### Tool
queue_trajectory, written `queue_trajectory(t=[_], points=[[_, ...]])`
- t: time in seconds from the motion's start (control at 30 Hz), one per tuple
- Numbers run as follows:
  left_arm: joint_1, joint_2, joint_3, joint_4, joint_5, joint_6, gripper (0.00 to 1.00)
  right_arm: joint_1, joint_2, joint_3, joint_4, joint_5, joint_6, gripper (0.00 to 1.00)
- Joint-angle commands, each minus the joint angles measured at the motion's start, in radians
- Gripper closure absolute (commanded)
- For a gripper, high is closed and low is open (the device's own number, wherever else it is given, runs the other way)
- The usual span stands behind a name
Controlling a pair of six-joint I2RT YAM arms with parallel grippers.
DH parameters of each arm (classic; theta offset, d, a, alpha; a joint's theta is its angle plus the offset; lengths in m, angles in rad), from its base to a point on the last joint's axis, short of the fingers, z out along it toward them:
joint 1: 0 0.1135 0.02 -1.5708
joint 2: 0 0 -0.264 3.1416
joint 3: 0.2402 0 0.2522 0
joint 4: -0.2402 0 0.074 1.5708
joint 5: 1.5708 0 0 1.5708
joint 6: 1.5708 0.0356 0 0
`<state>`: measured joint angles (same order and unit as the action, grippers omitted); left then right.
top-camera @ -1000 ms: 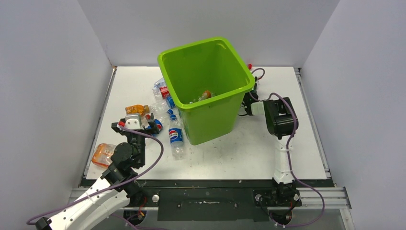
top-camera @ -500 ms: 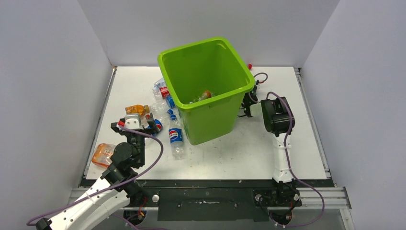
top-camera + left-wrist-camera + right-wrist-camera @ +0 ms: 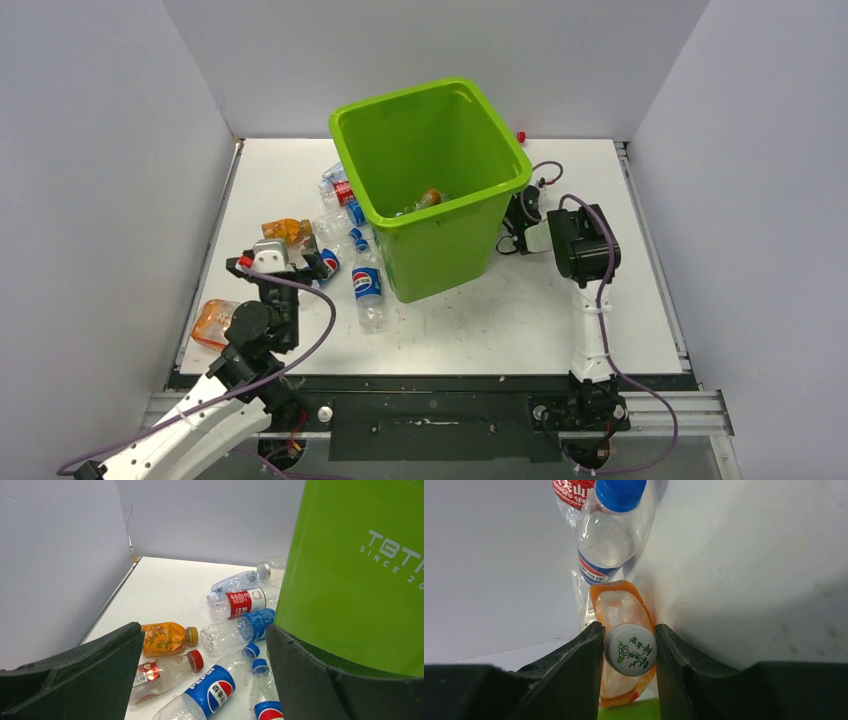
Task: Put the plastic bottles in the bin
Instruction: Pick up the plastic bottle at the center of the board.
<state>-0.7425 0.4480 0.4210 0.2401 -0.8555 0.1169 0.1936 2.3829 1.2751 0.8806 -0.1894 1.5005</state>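
The lime-green bin (image 3: 445, 250) stands mid-table with an orange bottle (image 3: 428, 198) inside. My right gripper (image 3: 629, 635) is low behind the bin's right side (image 3: 522, 215), shut on the white cap (image 3: 630, 650) of an orange bottle (image 3: 621, 607). Beyond it lie a clear blue-capped bottle (image 3: 606, 535) and a red-labelled one (image 3: 574, 490). My left gripper (image 3: 205, 635) hangs open over bottles left of the bin (image 3: 360, 570): a Pepsi bottle (image 3: 210, 692), an orange one (image 3: 165, 638) and a red-capped clear one (image 3: 165, 675).
More bottles lie against the bin's left wall, among them a red-labelled one (image 3: 240, 602) and a blue-labelled one (image 3: 250, 625). A crushed orange bottle (image 3: 213, 322) lies by the table's left edge. White walls close in three sides.
My right gripper has gone from open to shut on the orange bottle's cap, and its wrist has shifted slightly. The left gripper has moved a little to the left.
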Motion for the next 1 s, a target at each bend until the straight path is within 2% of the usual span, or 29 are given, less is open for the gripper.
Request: queue_trajectory(t=[0.0,0.13,0.53,0.67,0.77,0.97], points=[[0.006,-0.04,0.022,0.033,0.026,-0.013,0.09,-0.024,-0.136,-0.114,-0.013,0.027,-0.064,0.95],[0.009,-0.081,0.033,0.005,0.047,-0.032,0.09,-0.054,-0.312,-0.222,-0.052,0.05,-0.097,0.95],[0.011,-0.184,0.054,-0.021,0.064,-0.093,0.1,-0.155,-0.902,-0.42,-0.513,0.181,-0.328,0.95],[0.011,-0.202,0.071,-0.011,0.064,-0.099,0.1,-0.164,-1.152,-0.399,-0.733,0.329,-0.43,0.95],[0.012,-0.198,0.103,-0.002,0.056,-0.101,0.1,-0.162,-1.288,-0.361,-0.832,0.416,-0.514,0.95],[0.012,-0.137,0.23,-0.02,0.068,-0.111,0.1,-0.163,-1.46,-0.219,-1.05,0.533,-0.61,0.95]])
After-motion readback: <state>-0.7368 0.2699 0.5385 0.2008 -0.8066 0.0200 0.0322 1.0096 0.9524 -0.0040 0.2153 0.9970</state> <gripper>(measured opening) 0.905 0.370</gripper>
